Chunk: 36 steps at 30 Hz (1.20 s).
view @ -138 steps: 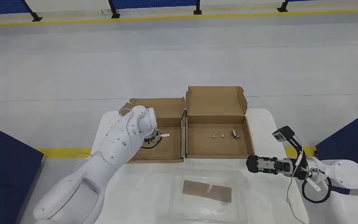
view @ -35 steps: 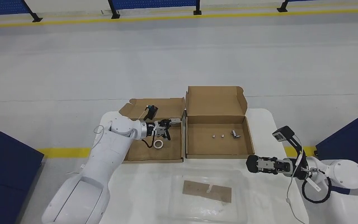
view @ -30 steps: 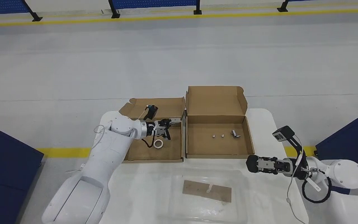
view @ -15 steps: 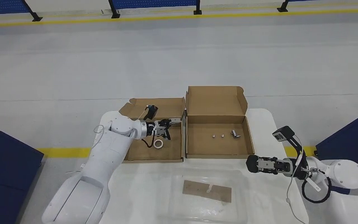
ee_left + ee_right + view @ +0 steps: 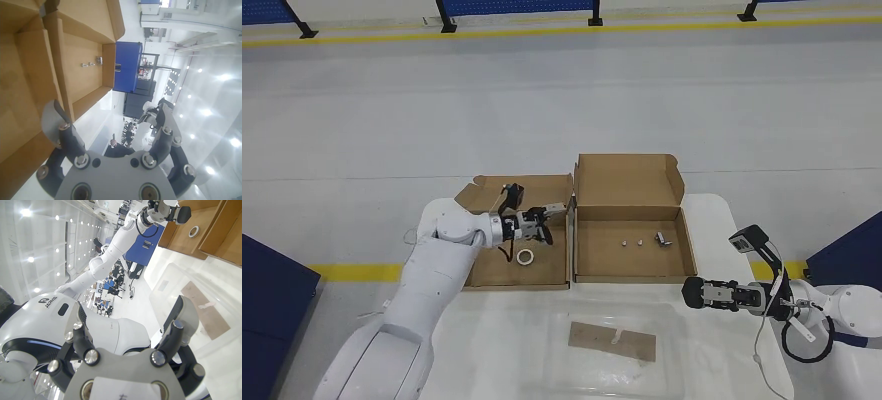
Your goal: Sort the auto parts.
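Finding: the left pincer (image 5: 544, 224) hangs over the left box (image 5: 517, 287) beside the wall shared with the right box (image 5: 635, 279), its fingers apart and empty. The white ring (image 5: 526, 257) lies on the left box's floor, just below the pincer. Three small metal parts (image 5: 642, 241) sit in the right box. The right pincer (image 5: 688, 294) rests at the tabletop's right edge, fingers apart.

Recommendation: the ring appears sorted. Raise the left arm straight clear of the shared wall before swinging toward the clear tray (image 5: 682, 350), so that no finger snags the cardboard.

Change: the left pincer has lifted and turned slightly since half a second ago; the ring has not moved.
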Available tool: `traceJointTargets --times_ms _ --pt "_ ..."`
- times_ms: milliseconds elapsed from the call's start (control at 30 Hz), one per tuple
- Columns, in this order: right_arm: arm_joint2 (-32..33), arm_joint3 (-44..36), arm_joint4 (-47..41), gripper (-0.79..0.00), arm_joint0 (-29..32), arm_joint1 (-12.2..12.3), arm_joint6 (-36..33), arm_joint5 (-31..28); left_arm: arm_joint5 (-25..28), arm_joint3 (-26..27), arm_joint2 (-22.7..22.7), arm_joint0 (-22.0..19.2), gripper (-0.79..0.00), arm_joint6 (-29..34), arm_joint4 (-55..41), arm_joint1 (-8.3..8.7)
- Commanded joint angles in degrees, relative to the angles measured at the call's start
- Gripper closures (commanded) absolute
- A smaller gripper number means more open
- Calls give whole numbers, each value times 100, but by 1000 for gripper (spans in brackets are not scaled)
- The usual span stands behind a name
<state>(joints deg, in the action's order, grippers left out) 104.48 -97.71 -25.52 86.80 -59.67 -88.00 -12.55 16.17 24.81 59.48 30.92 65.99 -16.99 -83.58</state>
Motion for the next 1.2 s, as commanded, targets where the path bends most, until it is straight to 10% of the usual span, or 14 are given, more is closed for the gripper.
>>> traceJointTargets --times_ms 0,700,1167 --pt "0 0 0 -785 0 0 0 0 -32 240 122 122 -785 160 -141 67" --pt "0 0 0 -785 0 0 0 0 -1021 3997 1798 2372 -785 663 -372 956" --pt "0 0 0 -785 0 0 0 0 -1097 4402 1959 2639 -785 715 -448 1037"
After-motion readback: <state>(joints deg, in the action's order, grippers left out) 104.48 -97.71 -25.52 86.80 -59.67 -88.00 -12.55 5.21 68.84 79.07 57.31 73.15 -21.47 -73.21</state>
